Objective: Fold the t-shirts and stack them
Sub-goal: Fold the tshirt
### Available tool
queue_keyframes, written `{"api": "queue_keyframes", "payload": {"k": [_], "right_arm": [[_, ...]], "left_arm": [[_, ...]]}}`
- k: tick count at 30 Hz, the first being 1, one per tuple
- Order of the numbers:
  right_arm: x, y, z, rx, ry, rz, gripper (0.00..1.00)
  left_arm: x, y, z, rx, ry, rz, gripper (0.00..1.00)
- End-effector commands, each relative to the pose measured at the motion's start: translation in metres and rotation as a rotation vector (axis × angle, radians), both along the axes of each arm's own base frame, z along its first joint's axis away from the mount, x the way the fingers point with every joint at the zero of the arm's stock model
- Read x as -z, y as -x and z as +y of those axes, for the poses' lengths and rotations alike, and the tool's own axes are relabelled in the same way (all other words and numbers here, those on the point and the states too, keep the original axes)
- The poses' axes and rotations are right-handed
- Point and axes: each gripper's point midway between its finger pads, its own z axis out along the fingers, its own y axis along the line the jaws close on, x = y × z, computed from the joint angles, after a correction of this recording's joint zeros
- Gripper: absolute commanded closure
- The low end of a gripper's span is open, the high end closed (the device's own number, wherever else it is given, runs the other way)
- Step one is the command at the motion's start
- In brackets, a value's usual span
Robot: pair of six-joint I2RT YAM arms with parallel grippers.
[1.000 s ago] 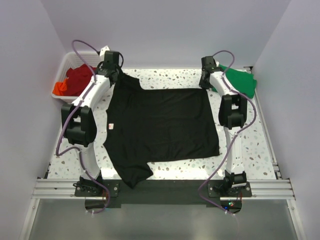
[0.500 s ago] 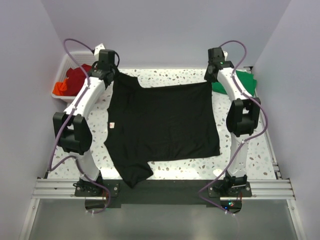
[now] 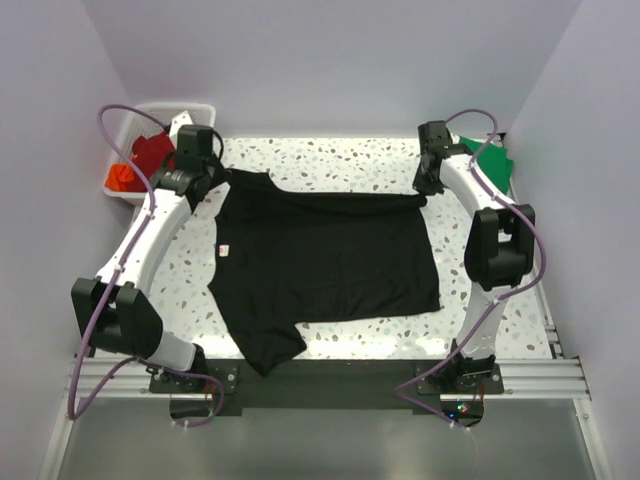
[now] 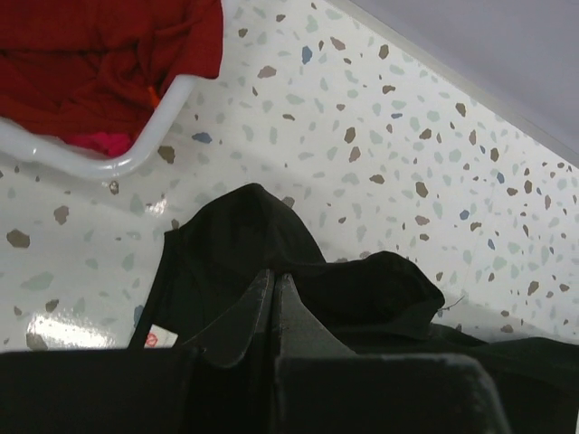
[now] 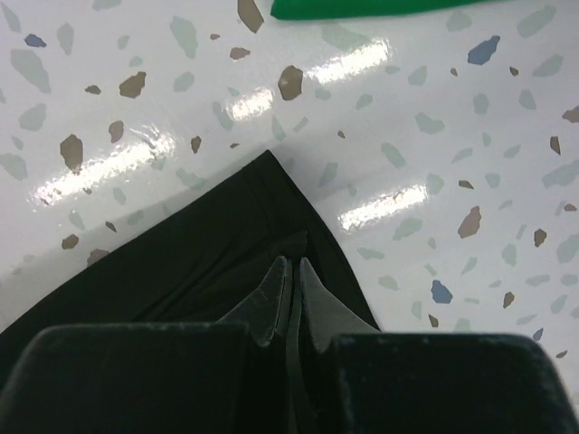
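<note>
The black t-shirt lies spread over the middle of the table, its small white tag by the left edge. Its far edge is lifted and folded back over itself. My left gripper is shut on the far left corner, with black cloth bunched round the closed fingertips. My right gripper is shut on the far right corner, pinching the cloth at its pointed edge. A green t-shirt lies at the far right. The dark red t-shirt and the orange one sit in the basket.
A white slatted basket stands at the far left corner; its rim is close to my left gripper. The green shirt's edge lies just beyond my right gripper. Walls enclose the table on three sides.
Both grippers have come toward the near side, drawing the black shirt's far edge back over the body. The arms have swung outward.
</note>
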Motion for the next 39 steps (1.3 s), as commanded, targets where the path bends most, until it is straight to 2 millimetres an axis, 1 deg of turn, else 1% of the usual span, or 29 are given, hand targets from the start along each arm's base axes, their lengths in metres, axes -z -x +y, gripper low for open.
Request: {"api": "queue_keyframes", "payload": {"k": [1, 2, 3, 5, 6, 7, 8, 9, 11, 12, 14, 15, 20, 23, 27, 28, 29, 30, 33, 36, 37, 39], "right_arm": [[-0.030, 0.010, -0.004, 0.040, -0.012, -0.071, 1.00], [-0.026, 0.014, -0.005, 0.041, -0.011, -0.060, 1.00], [-0.028, 0.017, -0.005, 0.041, -0.013, -0.065, 1.00], [-0.024, 0.024, -0.006, 0.048, -0.013, -0.049, 1.00], [-0.026, 0.026, -0.006, 0.051, -0.015, -0.053, 1.00], [-0.026, 0.028, -0.006, 0.053, -0.016, -0.053, 1.00], [-0.023, 0.032, -0.007, 0.055, -0.014, -0.041, 1.00], [-0.024, 0.035, -0.008, 0.060, -0.011, -0.040, 1.00], [-0.020, 0.040, -0.009, 0.064, -0.009, -0.029, 1.00], [-0.019, 0.042, -0.009, 0.064, -0.011, -0.025, 1.00], [-0.013, 0.048, -0.010, 0.070, -0.005, -0.005, 1.00], [-0.012, 0.050, -0.011, 0.072, -0.004, -0.003, 1.00], [0.001, 0.064, -0.012, 0.079, -0.002, 0.040, 1.00], [0.007, 0.069, -0.012, 0.083, -0.007, 0.061, 1.00], [0.012, 0.075, -0.010, 0.081, -0.020, 0.088, 1.00], [0.013, 0.077, -0.009, 0.078, -0.021, 0.096, 0.99], [0.014, 0.080, -0.007, 0.073, -0.030, 0.109, 0.96], [0.013, 0.082, -0.006, 0.073, -0.032, 0.111, 0.95], [0.015, 0.091, -0.004, 0.074, -0.057, 0.127, 0.90], [0.023, 0.101, -0.001, 0.072, -0.069, 0.160, 0.82], [0.028, 0.105, -0.002, 0.076, -0.070, 0.178, 0.76], [0.032, 0.113, -0.001, 0.080, -0.069, 0.205, 0.73]], "left_arm": [[0.002, 0.028, -0.003, 0.006, 0.037, 0.010, 1.00], [0.006, 0.032, -0.004, 0.008, 0.038, 0.021, 1.00], [0.013, 0.040, -0.004, 0.003, 0.043, 0.036, 1.00], [0.021, 0.048, -0.005, 0.006, 0.047, 0.058, 1.00], [0.030, 0.056, -0.006, 0.002, 0.048, 0.085, 1.00], [0.034, 0.059, -0.005, -0.001, 0.048, 0.096, 1.00], [0.037, 0.064, -0.006, 0.000, 0.050, 0.104, 1.00], [0.047, 0.070, -0.007, -0.002, 0.048, 0.133, 1.00], [0.055, 0.076, -0.007, -0.008, 0.039, 0.157, 1.00], [0.063, 0.083, -0.007, -0.016, 0.036, 0.186, 1.00], [0.069, 0.089, -0.005, -0.028, 0.027, 0.209, 1.00], [0.075, 0.095, -0.007, -0.032, 0.024, 0.232, 1.00], [0.088, 0.107, -0.008, -0.038, 0.011, 0.282, 1.00], [0.099, 0.115, -0.012, -0.032, 0.013, 0.317, 1.00], [0.115, 0.131, -0.020, -0.013, 0.012, 0.386, 1.00], [0.118, 0.135, -0.020, -0.018, 0.009, 0.402, 1.00], [0.122, 0.138, -0.021, -0.016, 0.003, 0.420, 1.00], [0.127, 0.146, -0.021, -0.025, 0.002, 0.450, 1.00], [0.133, 0.157, -0.019, -0.044, -0.004, 0.492, 1.00], [0.137, 0.161, -0.018, -0.061, -0.003, 0.501, 1.00], [0.139, 0.162, -0.017, -0.067, -0.005, 0.507, 1.00], [0.142, 0.164, -0.018, -0.077, -0.001, 0.514, 1.00]]}}
